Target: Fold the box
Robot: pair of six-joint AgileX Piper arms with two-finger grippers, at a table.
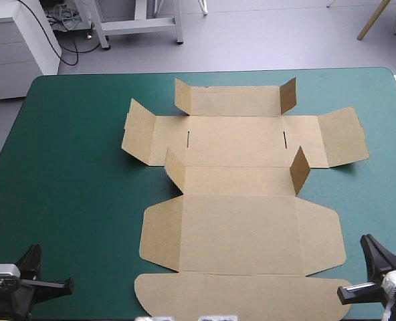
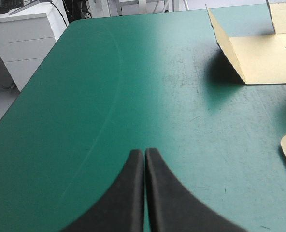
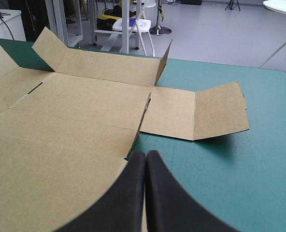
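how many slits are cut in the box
2. One slit at the left end of the box's second-farthest panel, one at its right end. None seems hidden.

Left gripper [image 2: 144, 152]: two broad black fingers [image 2: 126, 195], matte and smooth, fin-shaped, each curving from a wide base to a narrow rounded tip.
Right gripper [image 3: 146, 152]: same pattern, with black fingers [image 3: 168, 195] of matching curve and finish.
High view: each pair shows as one dark pointed fin.
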